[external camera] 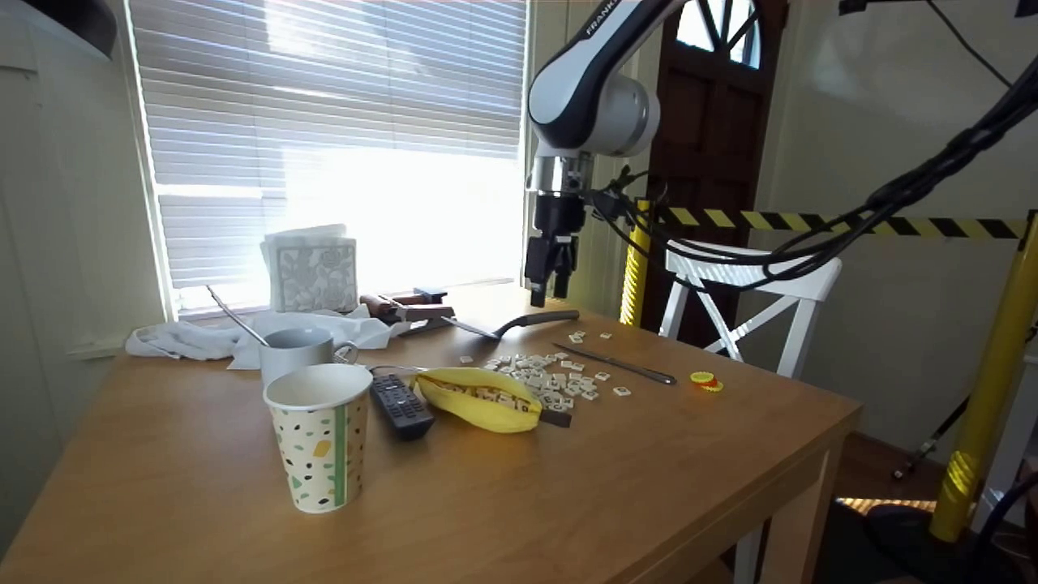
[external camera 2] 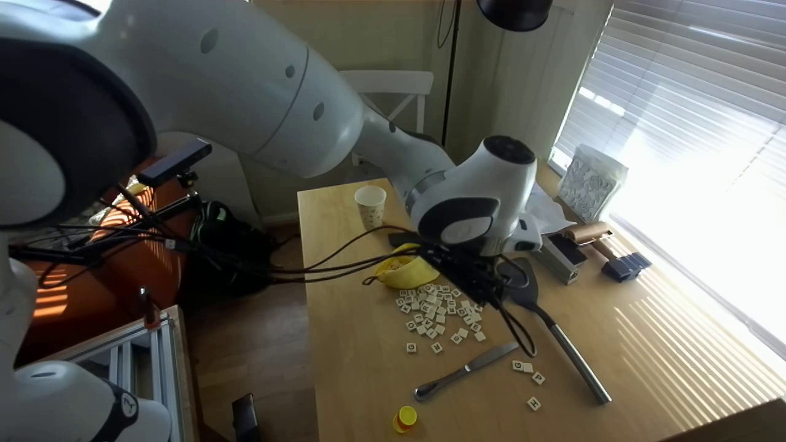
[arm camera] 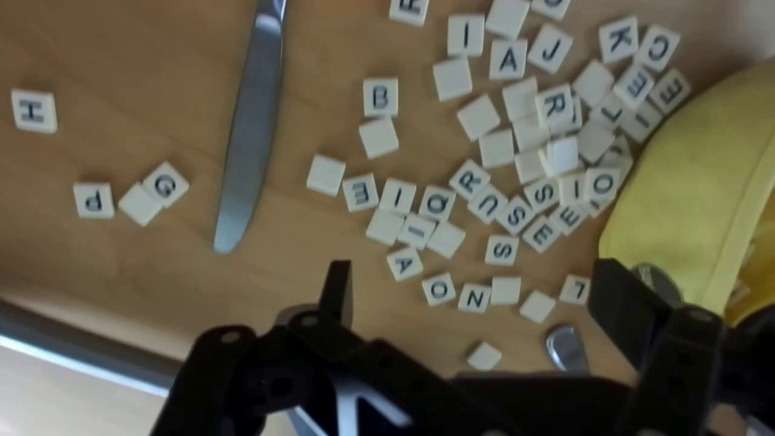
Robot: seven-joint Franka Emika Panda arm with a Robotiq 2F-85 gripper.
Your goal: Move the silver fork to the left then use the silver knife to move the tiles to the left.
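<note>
The straight silver knife (external camera: 614, 362) lies flat on the table in all views; in the wrist view its blade (arm camera: 251, 130) is left of the pale lettered tiles (arm camera: 496, 148). Those tiles spread loosely beside the yellow banana-shaped pouch (external camera: 454, 410), a few lying apart beyond the knife. Of the silver fork (arm camera: 564, 346), a shiny rounded end shows at the bottom of the wrist view; my gripper hides the rest. My gripper (external camera: 550, 294) hangs above the table, pointing down. Its fingers (arm camera: 339, 290) stand wide apart, nothing held, with tiles visible below between them. Cables and the wrist cover it in an exterior view.
A spatula (external camera 2: 571, 347) lies behind the tiles. Near the pouch are a remote (external camera: 401, 410), a paper cup (external camera: 316, 454) and a mug (external camera: 292, 353) with a utensil standing in it. Yellow-orange pieces (external camera: 705, 381) sit near the knife's handle. Tools (external camera 2: 559, 255) lie toward the window.
</note>
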